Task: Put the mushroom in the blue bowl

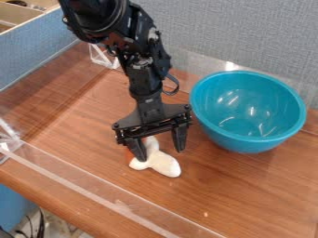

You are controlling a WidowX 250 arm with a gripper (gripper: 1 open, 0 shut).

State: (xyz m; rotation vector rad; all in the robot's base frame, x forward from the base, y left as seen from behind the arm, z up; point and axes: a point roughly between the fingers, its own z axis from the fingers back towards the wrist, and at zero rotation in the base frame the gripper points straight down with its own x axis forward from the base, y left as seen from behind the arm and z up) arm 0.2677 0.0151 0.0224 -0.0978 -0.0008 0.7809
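The cream-white mushroom (155, 164) lies on its side on the wooden table, near the front. My gripper (155, 146) points straight down right over it, open, with one black finger on each side of the stem. The fingertips reach almost to the table, and the upper part of the mushroom is hidden between them. To the right stands the blue bowl (248, 112), upright and with nothing in it, right beside the gripper.
A clear plastic wall (37, 153) runs along the table's left and front edges. A grey-blue panel (236, 37) backs the table. A cardboard box (19, 23) sits at the far left corner.
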